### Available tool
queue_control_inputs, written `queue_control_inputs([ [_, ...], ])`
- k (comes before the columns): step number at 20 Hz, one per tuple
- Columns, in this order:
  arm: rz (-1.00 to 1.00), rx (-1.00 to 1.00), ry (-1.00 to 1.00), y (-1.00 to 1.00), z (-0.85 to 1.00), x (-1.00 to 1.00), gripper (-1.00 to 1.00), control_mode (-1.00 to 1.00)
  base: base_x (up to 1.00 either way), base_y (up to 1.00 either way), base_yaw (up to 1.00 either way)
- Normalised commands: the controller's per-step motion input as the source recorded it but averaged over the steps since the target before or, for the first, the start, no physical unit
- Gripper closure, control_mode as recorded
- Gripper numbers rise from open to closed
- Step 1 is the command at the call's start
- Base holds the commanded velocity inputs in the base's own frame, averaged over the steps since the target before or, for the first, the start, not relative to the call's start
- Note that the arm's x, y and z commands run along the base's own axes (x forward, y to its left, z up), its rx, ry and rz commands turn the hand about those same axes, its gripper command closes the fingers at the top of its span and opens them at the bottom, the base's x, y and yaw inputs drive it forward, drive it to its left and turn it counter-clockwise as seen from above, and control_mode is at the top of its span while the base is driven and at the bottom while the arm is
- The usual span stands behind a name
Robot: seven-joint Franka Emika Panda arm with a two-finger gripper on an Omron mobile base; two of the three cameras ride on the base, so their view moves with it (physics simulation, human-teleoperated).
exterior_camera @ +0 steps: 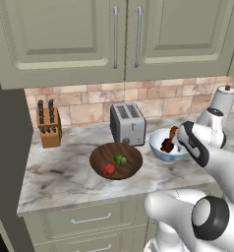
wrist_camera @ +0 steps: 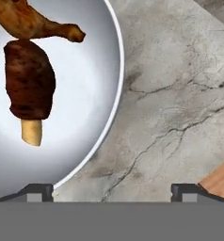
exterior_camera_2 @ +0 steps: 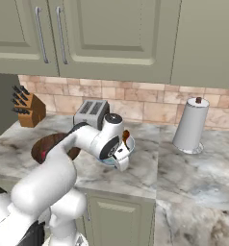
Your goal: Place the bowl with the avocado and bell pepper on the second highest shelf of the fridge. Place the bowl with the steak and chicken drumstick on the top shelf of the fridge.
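A: Where's the claw (wrist_camera: 112, 190) now?

B: At the bottom of the hand view, its tips spread wide and holding nothing. The left tip sits right at the white bowl's (wrist_camera: 115, 101) rim, the right tip over bare tabletop (wrist_camera: 180, 94).

A: So the bowl lies which way?

B: Up and left of the claw, mid-right in the left base view. To straddle the rim, I judge the claw must shift left.

A: What's inside?

B: The steak (wrist_camera: 29, 80) runs top to bottom in the hand view; the drumstick (wrist_camera: 34, 23) lies crosswise above it, thin end pointing right.

A: And farther off?

B: The wooden bowl (exterior_camera: 116, 161), centre of the left base view, holds the avocado (exterior_camera: 120, 160) and pepper (exterior_camera: 109, 170)
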Motion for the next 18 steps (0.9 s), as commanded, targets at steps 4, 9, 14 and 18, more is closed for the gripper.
queue_control_inputs([
  [4,-0.07,0.01,0.08,-0.09,-0.19,0.36,-1.00,-1.00,0.00,0.00,0.00],
  [9,-0.05,0.04,0.00,-0.29,-0.14,0.09,-1.00,-1.00,0.00,0.00,0.00],
  [14,-0.05,0.02,0.00,-0.19,-0.21,0.06,-1.00,-1.00,0.00,0.00,0.00],
  [18,-0.09,0.00,0.00,0.00,-0.29,0.39,-1.00,-1.00,0.00,0.00,0.00],
])
